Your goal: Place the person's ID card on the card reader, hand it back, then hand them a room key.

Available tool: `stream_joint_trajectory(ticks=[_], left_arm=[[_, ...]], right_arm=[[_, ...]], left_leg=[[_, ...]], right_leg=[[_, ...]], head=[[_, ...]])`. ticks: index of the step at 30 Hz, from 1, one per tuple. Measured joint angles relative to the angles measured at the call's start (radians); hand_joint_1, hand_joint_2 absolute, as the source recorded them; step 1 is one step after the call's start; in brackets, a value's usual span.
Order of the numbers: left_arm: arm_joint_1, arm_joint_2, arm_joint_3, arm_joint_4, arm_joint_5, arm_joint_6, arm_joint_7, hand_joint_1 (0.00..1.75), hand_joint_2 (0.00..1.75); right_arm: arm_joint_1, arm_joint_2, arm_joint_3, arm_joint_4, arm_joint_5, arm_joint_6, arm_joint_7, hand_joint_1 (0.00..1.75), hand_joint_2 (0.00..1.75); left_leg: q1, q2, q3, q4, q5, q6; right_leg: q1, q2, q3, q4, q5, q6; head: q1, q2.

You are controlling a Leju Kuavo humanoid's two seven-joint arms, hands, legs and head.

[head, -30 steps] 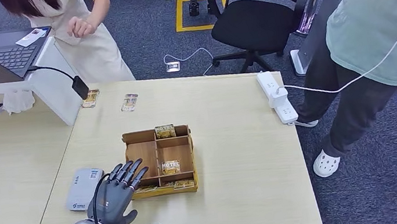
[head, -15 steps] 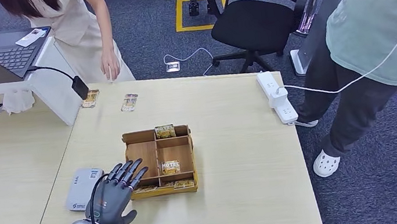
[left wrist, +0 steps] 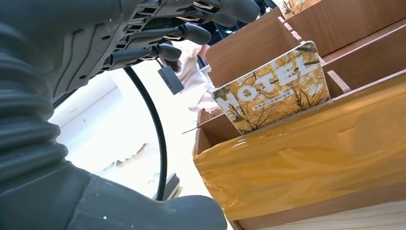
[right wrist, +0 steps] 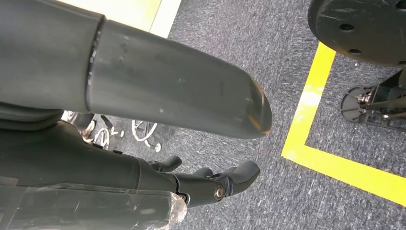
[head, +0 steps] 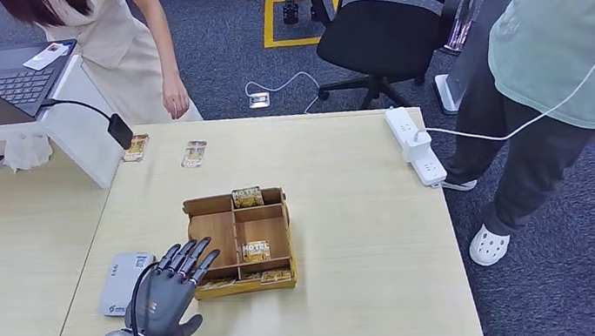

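The left hand [head: 172, 289] is hovering low over the desk [head: 357, 239], between the grey card reader [head: 125, 283] and the wooden box [head: 241, 243]. Its fingers are spread apart and it is holding nothing. It is likely waiting there because both things it needs are right beside it.

The box is keeping the hotel room keys [head: 255, 250] standing up in little sections, so a hand can pinch one by its top edge. In the left wrist view, one key card [left wrist: 273, 93] is leaning against a wooden wall inside the box.

Two small cards [head: 194, 153] are lying at the far edge of the desk, close to a person [head: 117, 35] who is reaching a hand down near them. One may be the ID card, but I cannot tell.

The right hand [right wrist: 210, 184] is hanging down by the floor. Its fingers are looking open, but I cannot tell for sure.
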Motion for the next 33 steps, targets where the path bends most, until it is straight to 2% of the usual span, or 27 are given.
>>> stream_joint_trajectory(ticks=[22,33], left_arm=[[0.022,0.014,0.017,-0.018,-0.007,0.006,0.002,0.00,1.75],[0.086,0.047,0.054,-0.054,-0.023,0.001,0.011,0.00,1.75]], right_arm=[[0.004,0.000,0.004,-0.004,-0.019,-0.004,0.014,0.00,0.00],[0.004,0.000,0.004,-0.004,-0.027,-0.006,0.021,0.00,0.00]], left_leg=[[0.000,0.000,0.000,0.000,0.000,0.000],[0.000,0.000,0.000,0.000,0.000,0.000]], right_leg=[[0.000,0.000,0.000,0.000,0.000,0.000],[0.000,0.000,0.000,0.000,-0.001,-0.001]], head=[[0.000,0.000],[0.000,0.000]])
